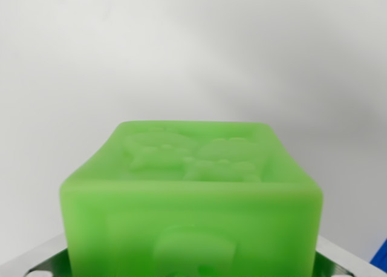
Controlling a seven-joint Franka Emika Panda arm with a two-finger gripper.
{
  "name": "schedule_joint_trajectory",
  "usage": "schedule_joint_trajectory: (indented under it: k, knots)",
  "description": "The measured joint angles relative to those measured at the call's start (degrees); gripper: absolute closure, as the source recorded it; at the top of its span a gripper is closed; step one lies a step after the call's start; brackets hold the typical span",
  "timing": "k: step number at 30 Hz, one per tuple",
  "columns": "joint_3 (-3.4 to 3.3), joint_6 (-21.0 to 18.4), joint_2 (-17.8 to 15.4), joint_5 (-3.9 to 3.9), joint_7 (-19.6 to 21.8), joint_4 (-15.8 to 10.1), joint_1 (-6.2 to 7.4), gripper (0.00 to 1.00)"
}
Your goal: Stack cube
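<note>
**Colleague:** What does the wrist view give you right now?

**Me:** A green cube (pixel 190 198) fills the lower middle of the picture, very close to the lens. It is soft-edged and translucent, with raised figures moulded into its upper face and another raised shape on the face nearest me.

**Colleague:** Is the gripper (pixel 190 271) holding it?

**Me:** I judge yes. Grey metal finger parts (pixel 45 262) show at the cube's lower left and lower right corners, pressed against its sides, so the fingers look closed onto the cube at its own width. The contact itself is cut off by the picture's bottom edge.

**Colleague:** Why so high in the frame?

**Me:** Gripped low, the cube's far end stays free to meet another block.

**Colleague:** Anything else around the cube?

**Me:** Beyond it, only a plain pale surface (pixel 193 53). To its lower right, at the picture's edge, a sliver of something blue (pixel 381 259). I cannot tell what it is.
</note>
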Motion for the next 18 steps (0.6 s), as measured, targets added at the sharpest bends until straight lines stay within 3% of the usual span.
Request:
schedule_joint_trajectory:
  k: [18]
  knots:
    - [-0.34, -0.4, -0.8, 0.3, -0.2, -0.4, -3.05, 1.0]
